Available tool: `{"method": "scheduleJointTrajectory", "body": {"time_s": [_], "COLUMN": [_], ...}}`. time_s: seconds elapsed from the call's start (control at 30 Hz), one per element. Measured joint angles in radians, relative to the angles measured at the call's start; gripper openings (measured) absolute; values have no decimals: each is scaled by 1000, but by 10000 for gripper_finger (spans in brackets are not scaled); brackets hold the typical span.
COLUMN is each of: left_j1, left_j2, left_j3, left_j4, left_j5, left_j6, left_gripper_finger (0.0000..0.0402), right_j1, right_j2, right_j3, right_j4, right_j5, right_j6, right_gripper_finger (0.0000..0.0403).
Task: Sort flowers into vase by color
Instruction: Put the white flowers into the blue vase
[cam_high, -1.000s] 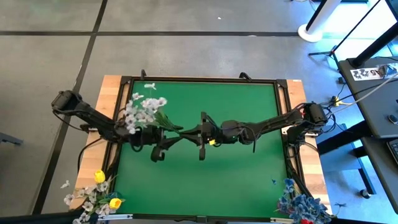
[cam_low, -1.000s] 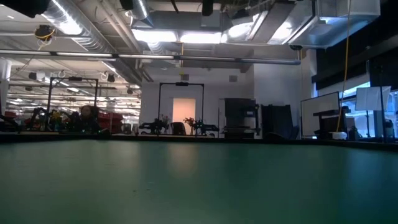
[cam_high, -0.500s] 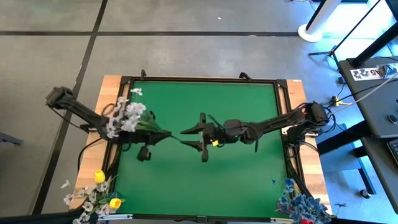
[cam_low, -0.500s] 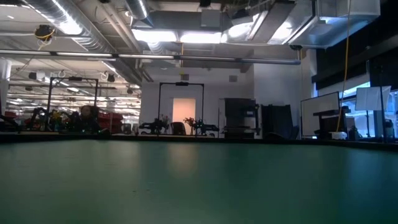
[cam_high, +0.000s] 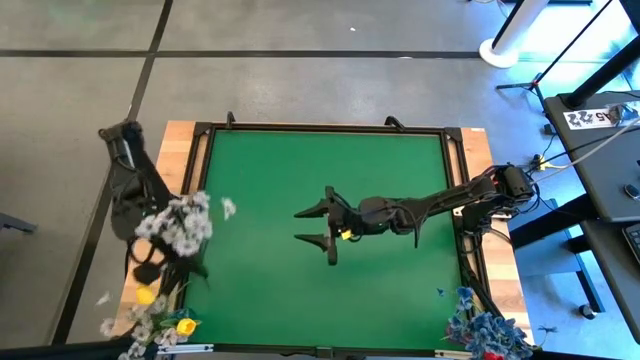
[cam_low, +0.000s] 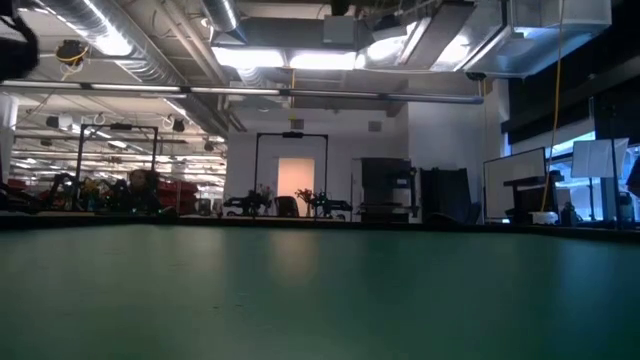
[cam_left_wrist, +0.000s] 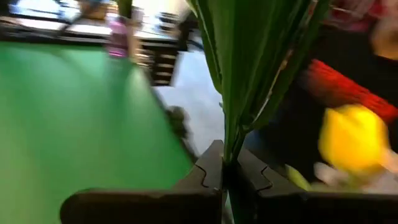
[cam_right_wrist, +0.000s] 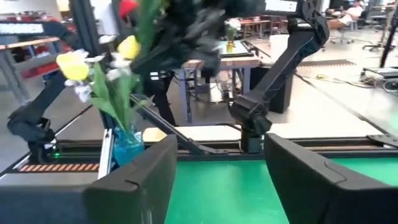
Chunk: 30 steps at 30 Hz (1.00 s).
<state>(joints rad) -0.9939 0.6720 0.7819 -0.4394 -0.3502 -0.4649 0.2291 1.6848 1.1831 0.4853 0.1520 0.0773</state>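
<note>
The white flowers (cam_high: 178, 225), clamped in the left gripper (cam_left_wrist: 225, 174), near the yellow-and-white vase (cam_high: 165, 322); blue flowers (cam_high: 488, 330) already sorted; right gripper (cam_high: 318, 226) open, empty.

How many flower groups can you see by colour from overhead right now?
White spray, held in the left gripper: 1
Yellow tulips in the left corner bunch: 2
White blossoms in that same bunch: 1 cluster
Blue bunch at the right corner: 1
Total: 5
</note>
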Motion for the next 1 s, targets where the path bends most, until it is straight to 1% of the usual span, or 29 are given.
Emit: {"method": "scheduleJointTrajectory", "body": {"time_s": [0.1,0.2,0.3,0.4,0.5,0.7,0.8,1.0], "left_j1": [-119,-204,-264,-311,-357,-449,-477,-504], "left_j2": [5,11,39,74,107,152,154,167], "left_j3": [-59,-103,-125,-125,-125,-125,-125,-125], "left_j4": [102,176,176,208,206,208,208,207], "left_j5": [-17,-75,-130,-135,-137,-182,-196,-252], "left_j6": [-28,-86,-172,-211,-277,-391,-409,-331], "left_gripper_finger": [3,3,3,3,3,3,3,3], "right_j1": [0,0,0,0,0,0,0,0], "right_j2": [0,0,0,0,0,1,1,1], "right_j3": [0,0,0,0,0,0,0,0], "right_j4": [0,0,5,5,5,5,6,4], "right_j5": [14,14,16,46,86,122,128,128], "right_j6": [22,33,50,53,55,103,127,167], "right_gripper_finger": [233,232,232,232,231,231,231,231]}}
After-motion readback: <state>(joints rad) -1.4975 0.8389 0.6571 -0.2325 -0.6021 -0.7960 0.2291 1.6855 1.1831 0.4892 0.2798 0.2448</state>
